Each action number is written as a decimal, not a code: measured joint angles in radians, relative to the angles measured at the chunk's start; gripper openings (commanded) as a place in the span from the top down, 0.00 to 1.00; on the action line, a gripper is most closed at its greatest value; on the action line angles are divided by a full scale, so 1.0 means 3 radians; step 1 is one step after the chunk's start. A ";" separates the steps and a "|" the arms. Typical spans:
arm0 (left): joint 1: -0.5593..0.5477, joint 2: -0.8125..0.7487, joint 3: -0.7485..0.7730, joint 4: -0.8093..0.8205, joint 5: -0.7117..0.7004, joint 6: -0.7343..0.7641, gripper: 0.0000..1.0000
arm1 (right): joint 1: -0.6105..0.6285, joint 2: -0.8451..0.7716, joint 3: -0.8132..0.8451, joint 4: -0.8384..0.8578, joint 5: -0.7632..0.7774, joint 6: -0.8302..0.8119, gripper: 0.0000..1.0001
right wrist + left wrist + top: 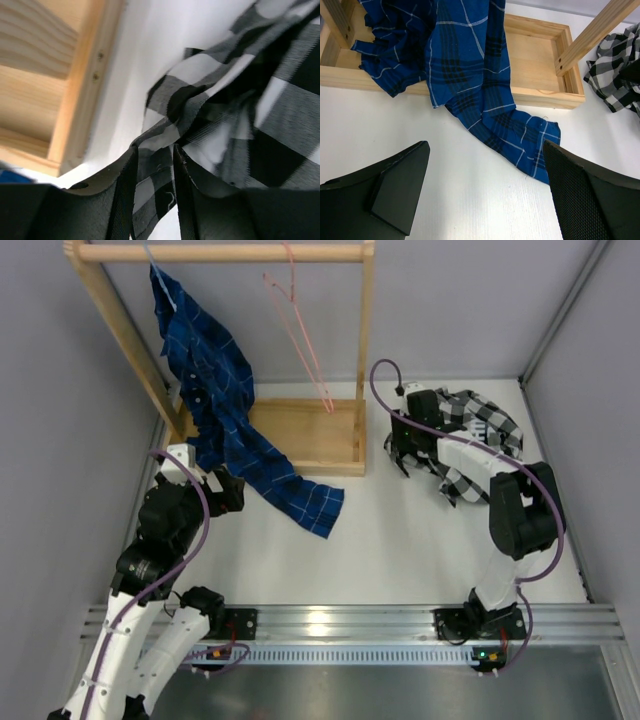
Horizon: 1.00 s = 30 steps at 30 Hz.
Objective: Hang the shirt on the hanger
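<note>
The right gripper (154,160), jaws part open, straddles a fold of the black-and-white checked fabric shirt (485,420), crumpled at the right, well apart from the thin pink wire hanger (300,330). There is no hold yet, so don't lift. The left gripper (486,147) is wide, empty.

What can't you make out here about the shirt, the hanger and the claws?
Shirt, top view: right arm covers its middle; no lettering shows in the crumpled folds.
Hanger, top view: hook too thin to trace at the top edge.
Right claw, right wrist view: close and blurred; cloth between its jaws runs off the bottom edge.
</note>
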 measured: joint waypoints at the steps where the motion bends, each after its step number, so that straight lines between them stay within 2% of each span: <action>1: 0.0000 0.0000 0.0000 0.0000 0.0004 0.0000 0.02 | -0.0003 -0.0001 0.0000 0.0018 -0.0122 0.0032 0.67; 4: 0.0000 0.0000 0.0000 0.0000 0.0014 0.0003 0.02 | -0.0015 -0.0009 0.0000 0.0057 -0.0418 0.0131 0.62; 7: 0.0000 0.0000 0.0000 0.0000 0.0034 0.0009 0.02 | -0.0017 -0.0066 -0.0009 0.0060 -0.0430 0.0189 0.59; 8: 0.0000 0.0000 0.0000 0.0000 0.0036 0.0010 0.02 | -0.0018 -0.0102 -0.0009 0.0058 -0.0375 0.0201 0.54; 17: 0.0000 0.0000 0.0000 0.0000 0.0051 0.0013 0.02 | -0.0034 -0.0300 -0.0004 -0.0052 0.0507 -0.0001 0.52; 23: 0.0000 0.0000 0.0000 0.0000 0.0061 0.0017 0.02 | -0.0045 -0.0210 0.0041 -0.0111 0.0614 -0.0043 0.55; 26: 0.0000 0.0000 0.0000 0.0000 0.0062 0.0020 0.02 | -0.0045 -0.0010 0.0164 -0.0130 0.0601 -0.0043 0.58; 28: 0.0000 0.0000 0.0000 0.0000 0.0062 0.0022 0.02 | -0.0045 0.0173 0.0275 -0.0135 0.0633 -0.0051 0.64; 29: 0.0000 0.0000 0.0000 0.0000 0.0062 0.0022 0.02 | -0.0045 0.0267 0.0334 -0.0145 0.0668 -0.0064 0.68; 30: 0.0000 0.0001 0.0000 0.0000 0.0062 0.0022 0.02 | -0.0045 0.0351 0.0379 -0.0154 0.0717 -0.0067 0.82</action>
